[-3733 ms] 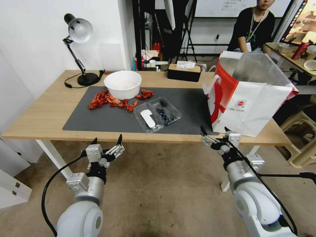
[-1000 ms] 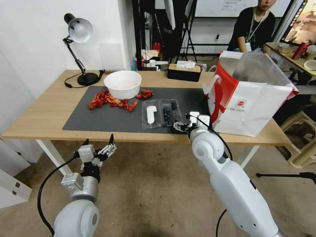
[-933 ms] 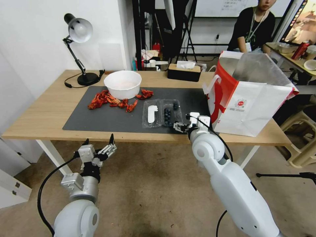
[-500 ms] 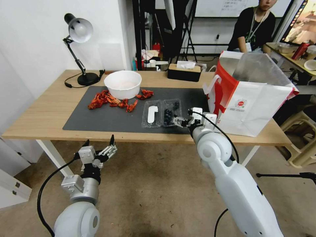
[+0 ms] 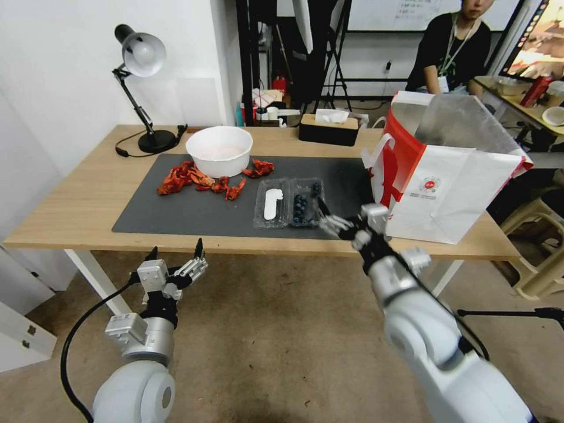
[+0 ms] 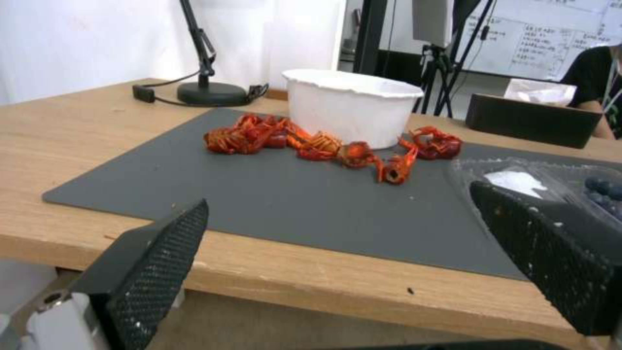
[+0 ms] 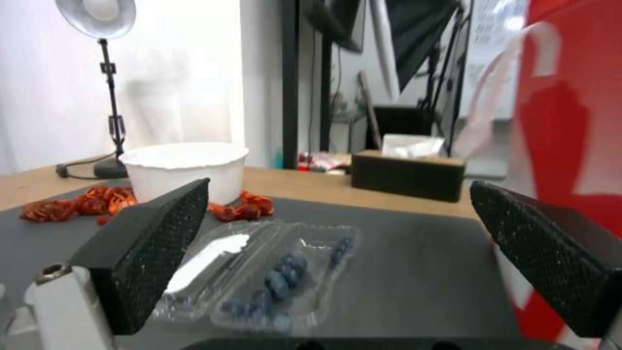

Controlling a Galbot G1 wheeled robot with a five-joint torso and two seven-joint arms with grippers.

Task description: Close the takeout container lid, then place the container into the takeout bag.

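Observation:
The takeout container [image 5: 291,202] lies open and flat on the dark mat. Its lid [image 5: 271,203], with the white label, is on the left, and the half with the blueberries [image 5: 304,205] is on the right. My right gripper [image 5: 326,216] is open just off the blueberry half's near right corner; I cannot tell if it touches. From the right wrist, the container [image 7: 272,272] lies low between the open fingers [image 7: 149,253]. The takeout bag [image 5: 446,176] stands open at the table's right. My left gripper [image 5: 174,252] is open in front of the table's near edge.
A white bowl [image 5: 219,150] and red crayfish [image 5: 197,178] sit at the mat's [image 5: 176,214] back left. A desk lamp [image 5: 141,59] and a tissue box [image 5: 329,129] stand along the table's far side. The bag's red side [image 7: 570,146] is close beside the right gripper.
The right arm came from in front of the table to the container, which turned from diagonal to square. Over the last second its wrist rotated and its elbow dropped. The left arm barely moved.

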